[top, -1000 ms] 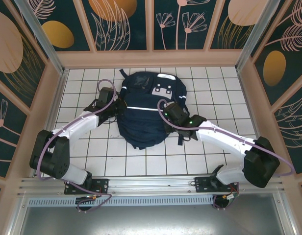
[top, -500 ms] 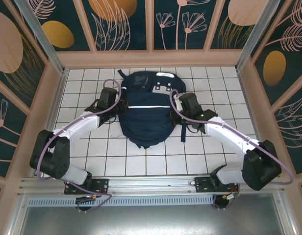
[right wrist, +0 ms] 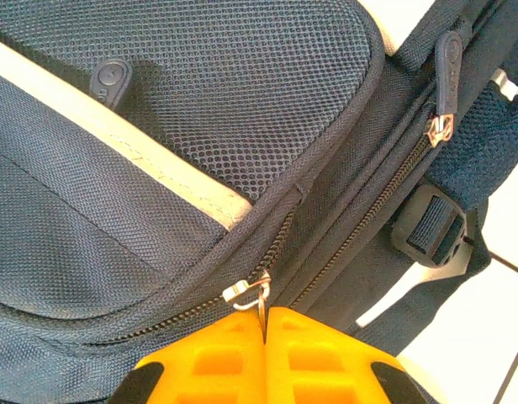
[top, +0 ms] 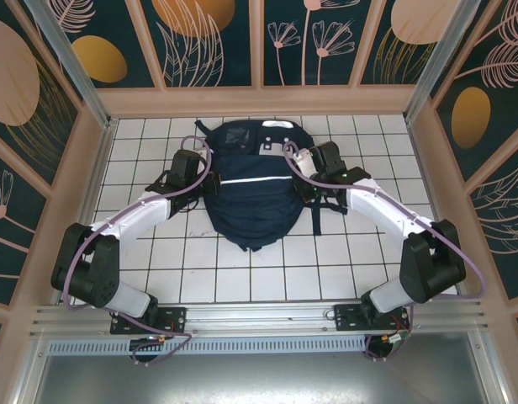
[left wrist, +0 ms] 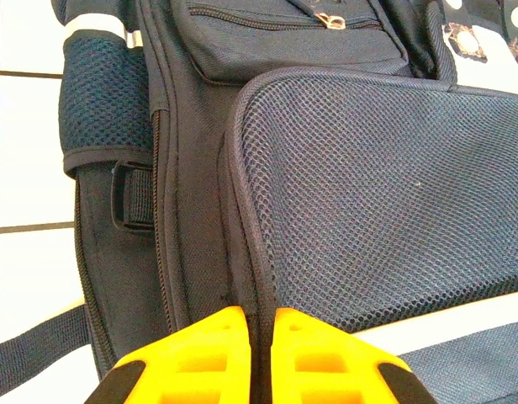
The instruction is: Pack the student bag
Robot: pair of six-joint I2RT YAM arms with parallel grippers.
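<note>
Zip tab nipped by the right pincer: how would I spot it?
Find the navy backpack on the white tiles. Along its side two zips run side by side under a mesh panel. Yours is the small bare silver tab on the zip hugging the mesh; the other wears a long dark tag.

You see the student bag [top: 251,189] lying flat on the counter [top: 158,269], toward the back. Your left gripper [left wrist: 259,330] touches its left side, your right gripper [right wrist: 264,326] its right side.

Matt woven cloth student bag [top: 249,206]
</note>
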